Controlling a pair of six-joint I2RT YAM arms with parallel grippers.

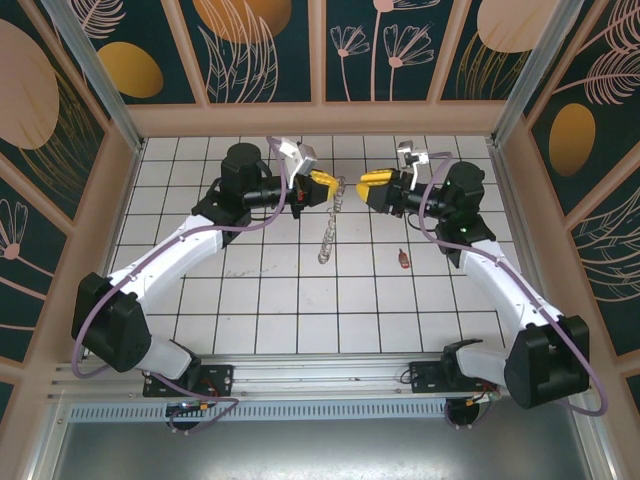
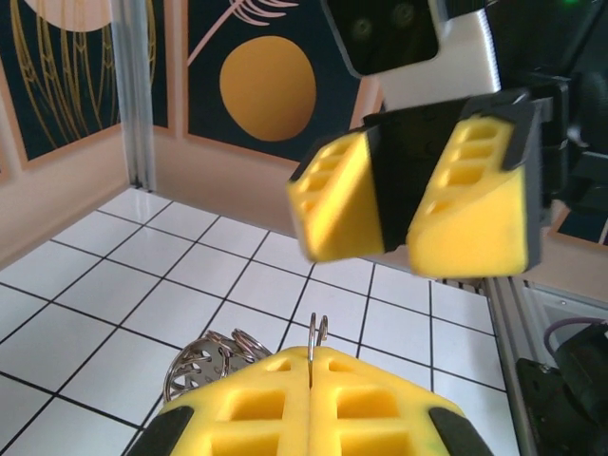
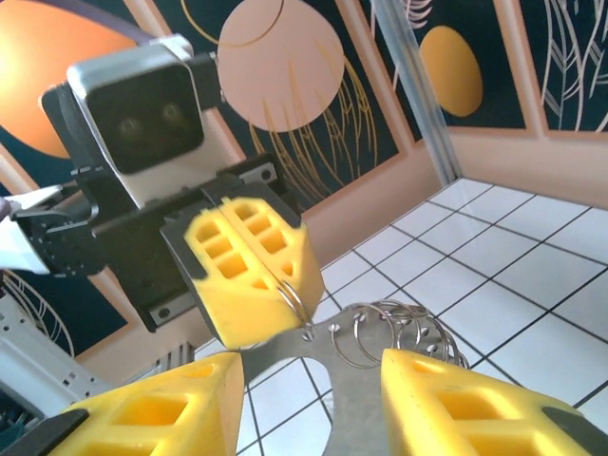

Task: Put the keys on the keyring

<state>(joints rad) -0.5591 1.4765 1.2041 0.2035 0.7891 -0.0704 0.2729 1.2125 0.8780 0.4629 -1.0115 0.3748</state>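
Keyring (image 1: 329, 232): bunch of silvery split rings strung on a flat metal tag, carried above the white tiled desk (image 1: 200, 300). It is held at its upper end by the left gripper (image 1: 325, 181) and hangs from that gripper's tip in a loose string towards the arm bases. Whether its lower end rests on the tiles cannot be told.

Left gripper: yellow fingers (image 2: 237, 408) are pressed fully together, and a thin loop of ring wire is pinched in the seam between them. In the left wrist view, further rings are bunched just below and to the left of the fingertips.

Right gripper (image 1: 368, 185): it is set tip to tip against the left gripper, near it, with a small gap seen between the two from above. Its fingers (image 3: 475, 408) are partly open and nothing is clamped. In the right wrist view the flat tag and several rings lie in the space between and just ahead of these fingers; contact with either pad cannot be told.

Key (image 1: 403, 259): tiny piece with a red-brown head, laid flat on the desk. It is found on the near side of the right gripper, beside that arm's forearm, well apart from the hanging end of the keyring. It is touched by neither gripper
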